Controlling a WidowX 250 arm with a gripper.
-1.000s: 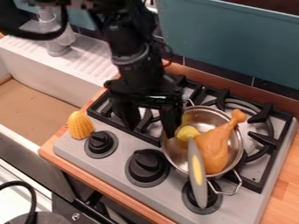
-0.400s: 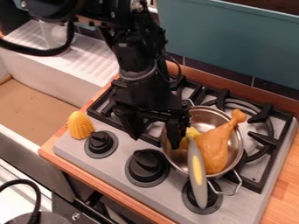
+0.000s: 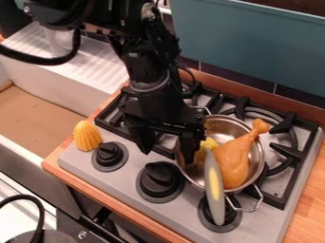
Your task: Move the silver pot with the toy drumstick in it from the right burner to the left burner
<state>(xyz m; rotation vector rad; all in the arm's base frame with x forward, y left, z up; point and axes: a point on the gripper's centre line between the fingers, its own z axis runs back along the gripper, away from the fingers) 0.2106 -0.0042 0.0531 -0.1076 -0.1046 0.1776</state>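
The fingers (image 3: 167, 157) are wide apart, nothing between them, one over the left side of the metal pot (image 3: 223, 123), right beside the yellow piece (image 3: 208, 144) inside. Next to that, the drumstick (image 3: 233, 163) leans up past the rim, and the grey utensil (image 3: 216, 197) slants out over the front. Farther left, the corn (image 3: 87, 136) stands at the stove's (image 3: 131, 183) corner. Looks like a lining-up step; any move from here calls for minding that rim.

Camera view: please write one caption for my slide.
Open black gripper at a stove, one finger over the metal pot with a toy drumstick; toy corn cob near a knob.
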